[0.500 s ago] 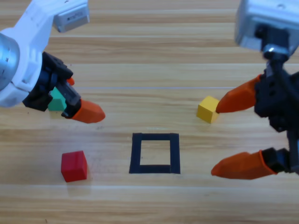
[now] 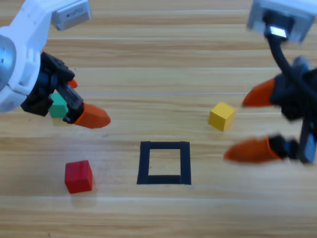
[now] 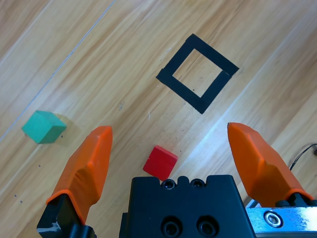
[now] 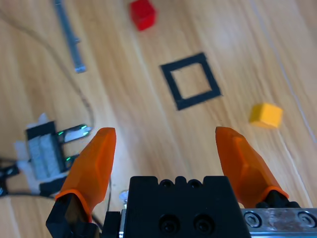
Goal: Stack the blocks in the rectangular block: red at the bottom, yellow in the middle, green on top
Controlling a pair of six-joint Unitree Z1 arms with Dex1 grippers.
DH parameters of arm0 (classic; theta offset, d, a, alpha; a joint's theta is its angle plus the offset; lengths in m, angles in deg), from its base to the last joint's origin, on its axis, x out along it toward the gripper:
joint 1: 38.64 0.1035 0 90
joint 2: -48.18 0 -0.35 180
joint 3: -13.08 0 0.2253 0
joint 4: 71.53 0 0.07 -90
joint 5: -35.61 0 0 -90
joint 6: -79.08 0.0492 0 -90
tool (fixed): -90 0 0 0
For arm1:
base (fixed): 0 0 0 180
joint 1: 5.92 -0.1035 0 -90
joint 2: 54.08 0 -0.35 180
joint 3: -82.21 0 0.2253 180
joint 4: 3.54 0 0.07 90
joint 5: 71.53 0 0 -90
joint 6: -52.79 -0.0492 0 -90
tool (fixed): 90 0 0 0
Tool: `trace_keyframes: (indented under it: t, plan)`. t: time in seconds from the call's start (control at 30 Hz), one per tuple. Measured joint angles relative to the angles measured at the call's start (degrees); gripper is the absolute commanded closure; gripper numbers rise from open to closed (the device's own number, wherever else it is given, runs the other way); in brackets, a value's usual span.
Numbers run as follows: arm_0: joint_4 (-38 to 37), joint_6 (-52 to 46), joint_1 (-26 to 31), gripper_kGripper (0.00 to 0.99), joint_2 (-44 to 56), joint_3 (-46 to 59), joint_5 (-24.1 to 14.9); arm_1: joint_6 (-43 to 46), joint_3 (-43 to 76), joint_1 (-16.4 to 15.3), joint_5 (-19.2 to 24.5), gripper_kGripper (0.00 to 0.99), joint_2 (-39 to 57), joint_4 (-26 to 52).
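Note:
The red cube (image 2: pixel 78 176) lies at the front left of the table, left of the black tape frame (image 2: pixel 164 162), which holds nothing. The yellow cube (image 2: pixel 221 116) sits back right of the frame. My right gripper (image 2: pixel 237 129) is open just right of it, apart from it. The teal-green cube (image 2: pixel 58 105) is at the far left, partly hidden under my open left gripper (image 2: pixel 81 101). The left wrist view shows the green cube (image 3: pixel 43 127), the red cube (image 3: pixel 160 162) and the frame (image 3: pixel 197 72). The right wrist view shows the yellow cube (image 4: pixel 266 115) and the frame (image 4: pixel 190 81).
In the right wrist view a grey bar (image 4: pixel 69 34), a thin cable and a small device with green lights (image 4: pixel 49 151) lie on the table beyond the frame's side.
My right gripper has drawn back from the yellow cube, its upper jaw no longer touching it, and shifted toward the table's far side. The left gripper barely moved. The cubes stayed put.

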Motion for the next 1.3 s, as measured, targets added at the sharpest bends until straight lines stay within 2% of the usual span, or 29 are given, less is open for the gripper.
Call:
trace_keyframes:
  t: [0.03,0.07,0.13,0.2,0.23,0.37,0.47,0.5,0.6,0.67,0.8,0.93,1.1,1.3]
  plan:
    - [0.0,-0.94,0.0,0.005,0.0,0.0,-0.07,-2.54,0.0,0.0,2.51,0.102,-0.01,0.15]
    - [0.0,-2.85,0.0,0.005,0.0,0.0,-0.47,-7.53,0.0,0.0,7.93,0.103,-0.11,0.53]
    - [0.0,-7.81,-0.01,0.005,-0.05,-0.15,-1.82,-14.4,0.0,0.39,15.52,0.103,-0.54,1.9]
    - [0.83,-12.81,-0.01,0.005,-0.68,-1.38,-2.9,-19.4,-0.03,1.31,19.14,0.103,-1.35,3.31]
    - [2.42,-15.61,-0.02,0.005,-1.39,-2.98,-3.6,-20.59,-0.09,1.9,19.53,0.103,-2.01,3.51]
    - [13.19,-30.39,-0.04,0.014,-7.26,-12.49,-8.24,-25.59,-0.65,5.61,19.53,0.102,-7.02,3.73]
    - [18.46,-38.92,-0.05,0.016,-12.36,-16.59,-9.33,-29.88,-1.64,7.75,19.53,0.086,-11.12,3.75]
    - [19.69,-40.98,-0.06,0.016,-13.69,-17.21,-9.53,-32.7,-1.78,8.38,19.53,0.047,-11.83,3.79]
    - [22.18,-46.89,-0.05,0.016,-16.65,-17.6,-9.71,-33.34,-2.16,9.69,19.51,0.001,-14.07,3.79]
    - [22.8,-48.65,-0.05,0.016,-17.8,-17.6,-9.71,-36.87,-2.33,10.53,18.56,0.0,-14.77,3.78]
    - [23.44,-52.21,-0.06,0.017,-19.06,-17.34,-9.69,-42.29,-3.99,14.03,13.44,0.0,-17.71,3.79]
    - [23.44,-55.41,-0.07,0.019,-20.07,-15.53,-9.19,-47.82,-4.87,15.78,13.41,0.0,-21.03,3.78]
    - [22.93,-57.39,-0.12,0.017,-23.04,-13.85,-7.57,-52.45,-8.72,16.51,13.41,0.0,-25.6,3.79]
    - [14.57,-59.19,-0.22,0.017,-23.98,-4.19,-4.31,-58.7,-10.99,16.79,13.42,0.0,-30.32,3.79]
